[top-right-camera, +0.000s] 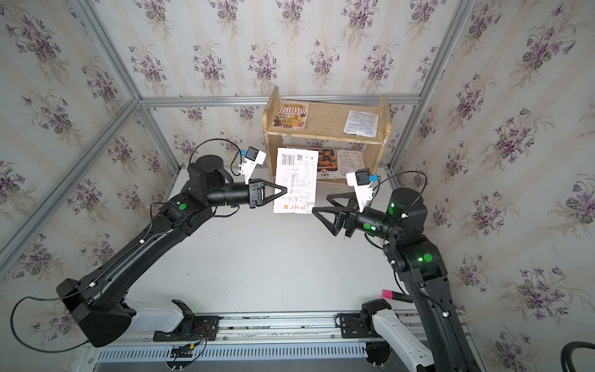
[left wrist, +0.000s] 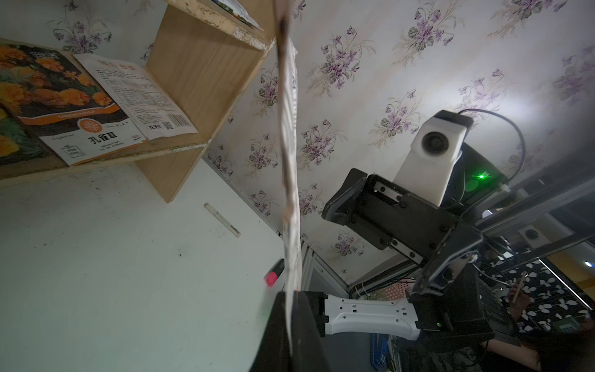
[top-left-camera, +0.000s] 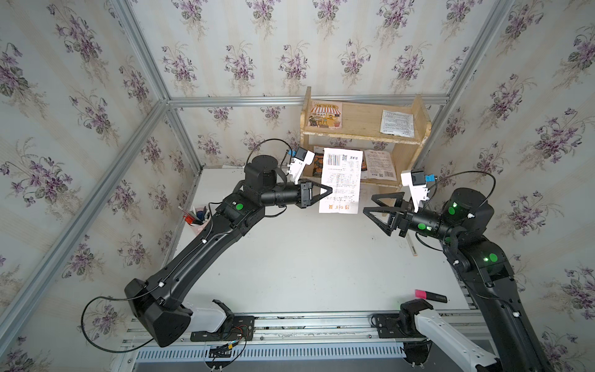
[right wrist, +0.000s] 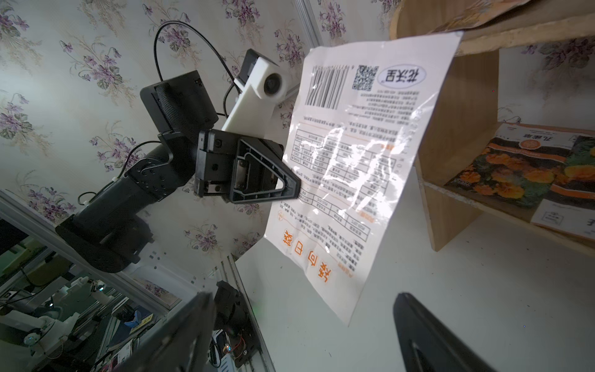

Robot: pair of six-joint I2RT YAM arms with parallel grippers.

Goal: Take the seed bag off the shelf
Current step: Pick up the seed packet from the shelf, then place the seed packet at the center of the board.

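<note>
— Where is the seed bag (top-left-camera: 340,180) sitting?
— It is hanging upright, barcode end up, in front of the lower tier of the shelf (top-left-camera: 363,125) and over the table (top-left-camera: 306,264). The left jaws are pinching its side edge, closed tight on it.
— And the right jaws?
— They are standing wide apart near the bag's opposite edge, gripping nothing.
— Is anything lying on the shelf?
— An illustrated packet (top-left-camera: 325,115) and a white packet (top-left-camera: 397,122) are lying on the top tier. An orange-flower packet (left wrist: 58,96) is lying on the lower one. A pink marker (top-left-camera: 429,294) is resting on the table.
</note>
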